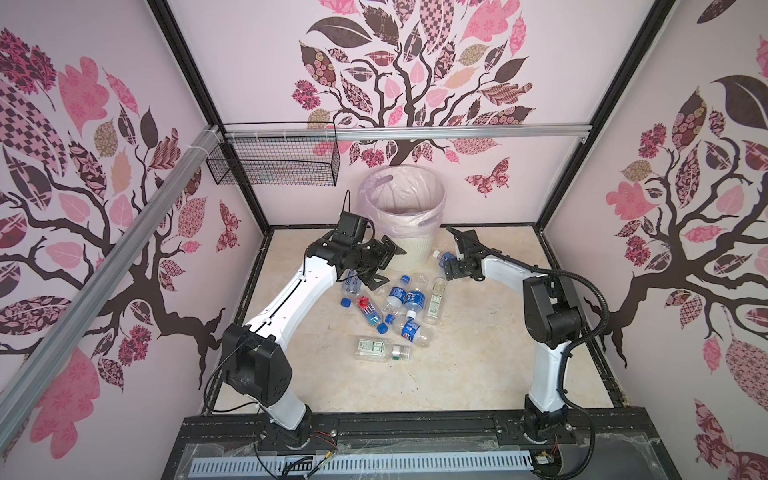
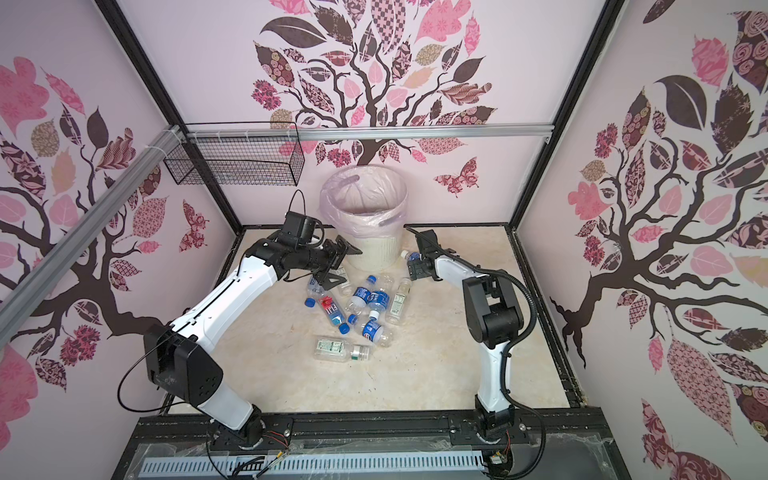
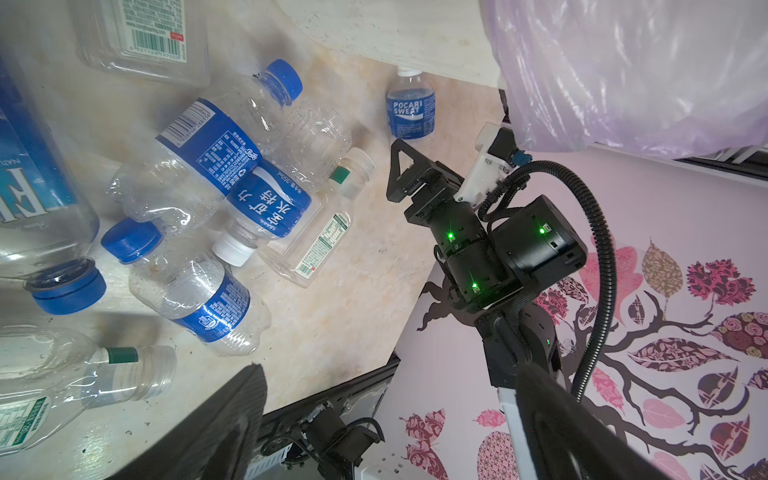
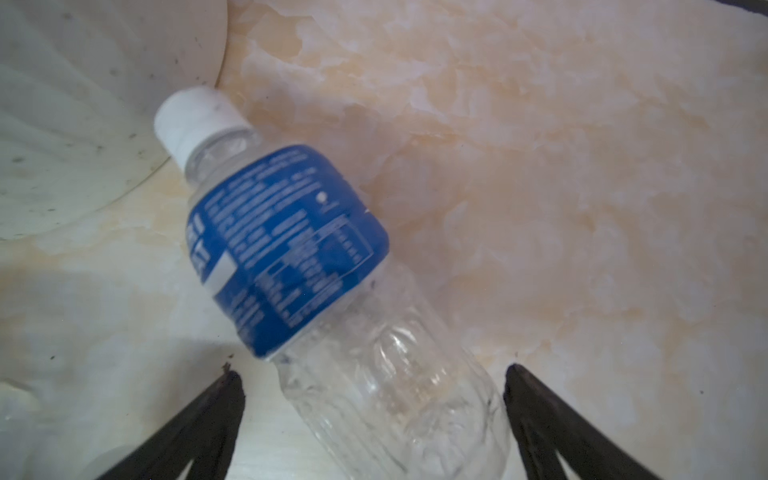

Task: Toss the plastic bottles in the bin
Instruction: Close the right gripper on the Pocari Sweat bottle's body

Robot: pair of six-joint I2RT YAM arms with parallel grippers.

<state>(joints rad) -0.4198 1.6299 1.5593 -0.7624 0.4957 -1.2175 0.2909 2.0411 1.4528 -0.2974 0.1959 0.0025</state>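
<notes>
My right gripper (image 4: pixel 372 370) is spread wide and holds nothing. It hangs low over one bottle (image 4: pixel 291 249) that lies on its side on the marbled floor (image 4: pixel 582 166). The bottle is clear, with a blue label and a white cap. My two black fingers (image 4: pixel 208 415) stand either side of its clear lower half. The wrist view is blurred there, so I cannot say for sure whether either pad touches the plastic. The cap points at the foot of the bin (image 1: pixel 409 251) and sits just beside it.

The bin stands at the back of the floor, in the middle. It is cream and ribbed, with a pale pink bag (image 1: pixel 415 222) folded over its rim.

My left gripper (image 1: pixel 394 269) is open too, and empty. It hovers in front of the bin's left side, above the far left edge of the heap of bottles (image 1: pixel 407 299). That heap lies on the floor in front of the bin, between my two arms. Most of it is clear bottles with blue labels and blue caps, lying against one another. A flat bottle (image 1: pixel 376 348) with a white and green label lies at the near edge of the heap, closest to my bases.

A black wire basket (image 1: pixel 274 164) hangs on the rail at the back left, above the floor.
</notes>
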